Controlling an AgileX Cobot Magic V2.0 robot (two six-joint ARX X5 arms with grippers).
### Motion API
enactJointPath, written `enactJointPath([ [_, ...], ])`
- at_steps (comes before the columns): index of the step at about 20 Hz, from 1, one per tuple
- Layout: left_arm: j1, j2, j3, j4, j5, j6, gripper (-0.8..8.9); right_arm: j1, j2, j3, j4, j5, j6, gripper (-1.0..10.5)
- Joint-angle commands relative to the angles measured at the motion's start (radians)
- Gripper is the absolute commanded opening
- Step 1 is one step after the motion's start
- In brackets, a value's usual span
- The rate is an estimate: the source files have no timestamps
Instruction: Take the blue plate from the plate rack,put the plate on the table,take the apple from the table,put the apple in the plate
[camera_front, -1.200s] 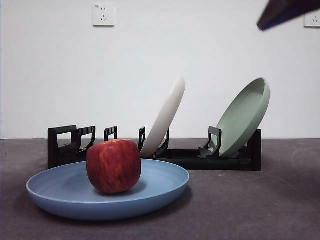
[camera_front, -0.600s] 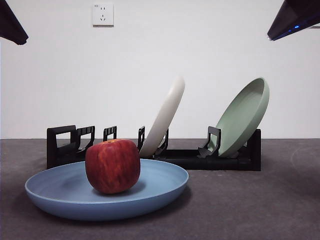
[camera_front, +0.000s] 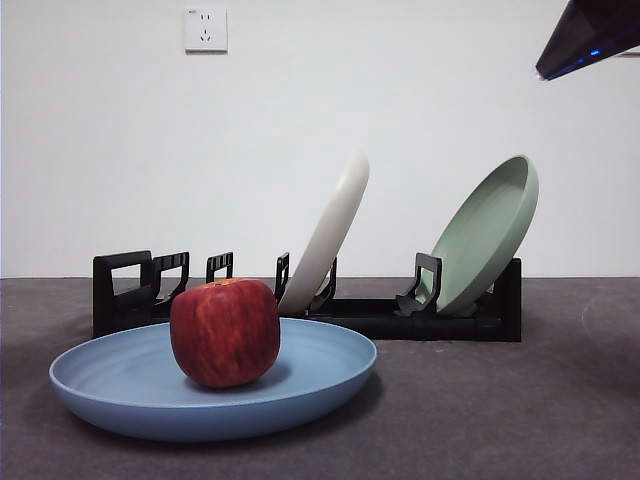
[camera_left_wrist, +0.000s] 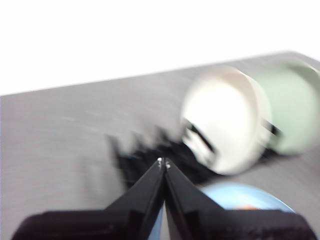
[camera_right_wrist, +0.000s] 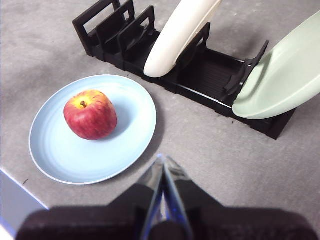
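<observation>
Red apple sits in the blue plate on the table, near the rack. Both hands, left and right, hang pinched shut, empty. A low swing could clip the racked plates.

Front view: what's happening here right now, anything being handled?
Nothing is being held. The apple sits in the blue plate, which lies on the table in front of the plate rack. A cream-white plate and a pale green plate lean in the rack. The left hand and right hand are both shut and empty, up away from the plate.
</observation>
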Motion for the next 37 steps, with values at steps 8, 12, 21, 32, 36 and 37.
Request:
enactJointPath([
  [8, 0.248, -0.23, -0.302, 0.248, 0.023, 0.0, -0.03, 0.0, -0.002, -0.004, 0.007, 0.003, -0.006, 0.0],
  [12, 0.252, -0.33, -0.517, 0.362, 0.025, -0.02, -0.03, 0.0, -0.002, -0.004, 0.007, 0.003, -0.006, 0.0],
  [21, 0.3, -0.438, -0.671, 0.309, 0.02, -0.06, -0.03, 0.0, -0.002, -0.004, 0.007, 0.003, -0.006, 0.0],
  [32, 0.299, -0.438, -0.67, 0.259, 0.016, -0.06, -0.03, 0.0, -0.002, -0.004, 0.007, 0.003, -0.006, 0.0],
  [36, 0.299, -0.438, -0.67, 0.259, 0.016, -0.06, -0.03, 0.0, -0.002, -0.004, 0.007, 0.003, -0.006, 0.0],
  [37, 0.299, -0.438, -0.67, 0.258, 0.016, -0.06, -0.03, 0.0, -0.002, -0.004, 0.007, 0.003, -0.006, 0.0],
])
